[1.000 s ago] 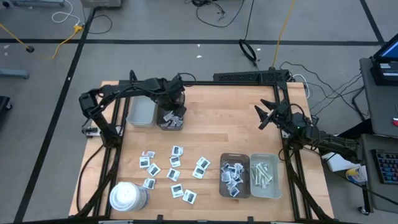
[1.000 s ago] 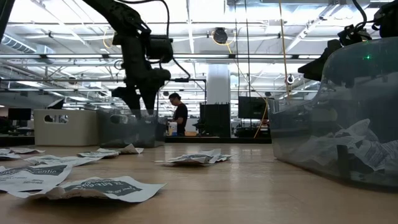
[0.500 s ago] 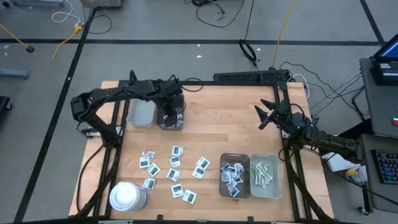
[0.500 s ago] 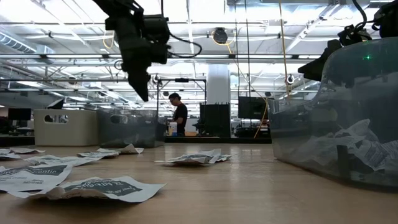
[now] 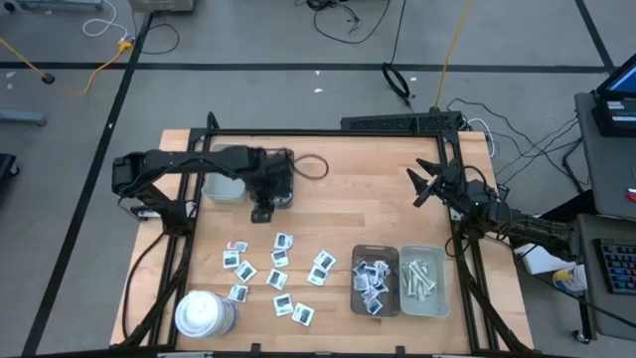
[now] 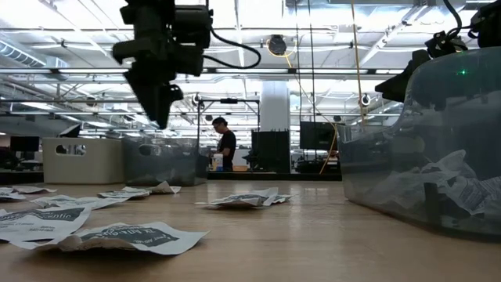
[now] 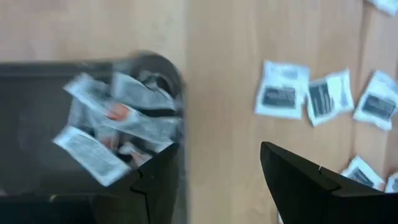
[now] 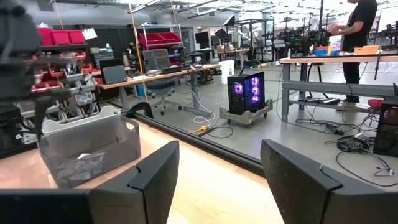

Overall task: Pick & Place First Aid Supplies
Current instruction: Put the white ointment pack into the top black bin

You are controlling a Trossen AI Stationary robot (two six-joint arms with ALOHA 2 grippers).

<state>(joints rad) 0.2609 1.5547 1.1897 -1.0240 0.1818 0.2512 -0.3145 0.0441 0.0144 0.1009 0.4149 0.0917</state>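
Left end effector open and empty above the bench, just in front of the far dark tray.

From my station I see the left end effector with its dark fingers spread wide, holding nothing, beside the dark grey plastic tray that holds a heap of white packets. The loose small flat square white packets with dark-blue print lie scattered on the pale wooden bench near the front left, close to a large white round cylinder. More packets fill a brown tray at the front right, with narrow pale wrapped strips in the grey tray touching it. The right end effector waits at the bench's right edge, fingers wide apart and empty.
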